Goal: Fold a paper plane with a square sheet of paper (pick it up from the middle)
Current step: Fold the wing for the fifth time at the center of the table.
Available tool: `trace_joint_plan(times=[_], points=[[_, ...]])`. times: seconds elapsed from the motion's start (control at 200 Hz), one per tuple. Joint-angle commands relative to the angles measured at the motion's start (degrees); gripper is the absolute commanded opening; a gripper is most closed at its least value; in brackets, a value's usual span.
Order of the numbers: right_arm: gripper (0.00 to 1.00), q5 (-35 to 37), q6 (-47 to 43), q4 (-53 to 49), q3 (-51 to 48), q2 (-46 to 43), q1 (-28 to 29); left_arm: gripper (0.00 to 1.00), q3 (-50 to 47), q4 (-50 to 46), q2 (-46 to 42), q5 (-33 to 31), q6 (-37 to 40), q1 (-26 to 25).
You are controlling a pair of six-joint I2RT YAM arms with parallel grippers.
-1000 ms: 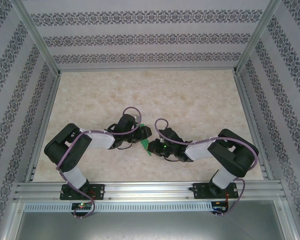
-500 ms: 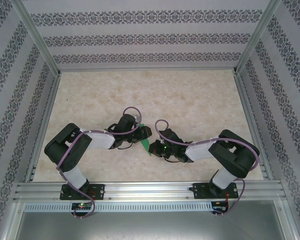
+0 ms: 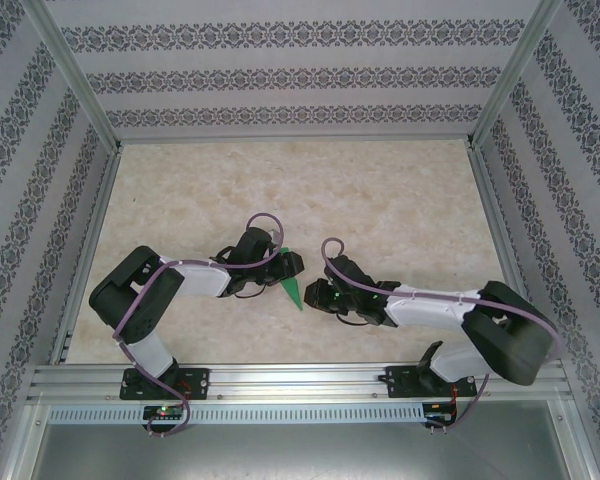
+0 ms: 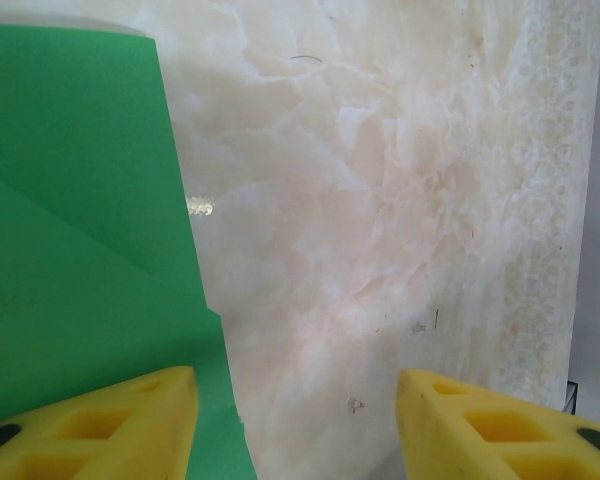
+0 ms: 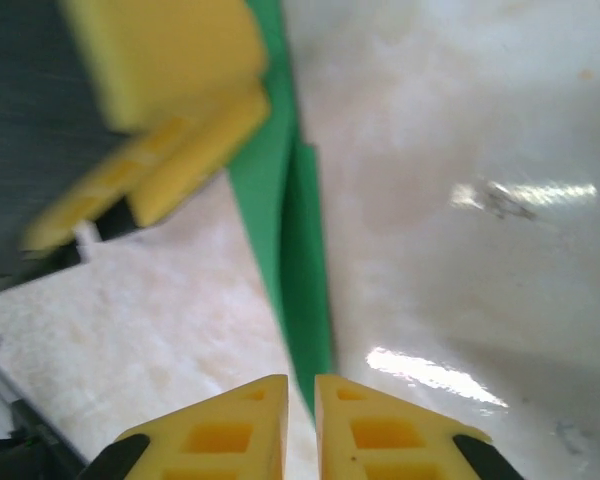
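Left claw [image 4: 297, 382]: jaws spread wide, clamping nothing; one yellow finger [image 4: 130, 420] over the edge of the green paper, the other above bare table [image 3: 380, 200].
Paper plane [image 3: 293, 288]: narrow green dart, folded, flat on the table at near centre, between the two claws.
Long axis: far to near, leaning slightly right; broad end far, beneath the left claw; pointed tip near.
Right claw [image 5: 300, 385]: jaws drawn to a thin slit, nothing visibly gripped; just right of the dart's tip.
Bearing from right claw: tip straight ahead of the slit, dart stretching away along the line of the fingers; contact not discernible.
Nearer arm: left, already over the broad end.
Likely need: probably a pinch across the centre crease, at right angles to the long axis.
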Motion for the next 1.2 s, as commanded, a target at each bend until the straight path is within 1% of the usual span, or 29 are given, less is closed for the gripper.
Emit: trace_joint_plan(times=[0.0, 0.11, 0.215, 0.345, 0.475, 0.535, 0.799, 1.004, 1.194], points=[[0.12, 0.6, -1.3, 2.7, 0.9, -1.5, 0.2, 0.56, 0.0, -4.2, 2.1, -1.1, 1.8, 0.8], [0.06, -2.8, -1.3, 6.3, 2.7, 2.0, 0.2, 0.56, 0.2, -4.0, 2.2, -0.9, 1.8, 0.8], [0.03, -5.0, -0.2, 10.5, 4.5, 6.7, 0.1, 0.56, 0.4, -4.2, 2.3, -0.7, 1.8, 0.8], [0.01, -5.6, 1.6, 13.4, 6.1, 12.4, -0.6, 0.55, 0.5, -4.5, 2.2, -0.6, 2.0, 0.8], [0.01, -7.8, 5.7, 23.3, 3.6, 16.4, -1.9, 0.55, 0.4, -4.5, 2.2, -0.3, 2.0, 0.8], [0.01, -8.6, 7.1, 25.7, 2.9, 17.5, -2.3, 0.55, 0.4, -4.6, 2.1, -0.3, 2.1, 0.8], [0.02, -10.3, 9.0, 27.0, 0.5, 20.7, -2.4, 0.55, 0.3, -4.6, 2.2, -0.4, 2.1, 0.7], [0.02, -10.0, 11.3, 31.3, -3.6, 23.0, -1.7, 0.55, 0.2, -4.8, 2.2, -0.5, 2.1, 0.8], [0.02, -9.8, 11.8, 32.1, -5.6, 22.3, -1.3, 0.55, 0.4, -5.3, 2.6, -0.7, 2.1, 0.8]])
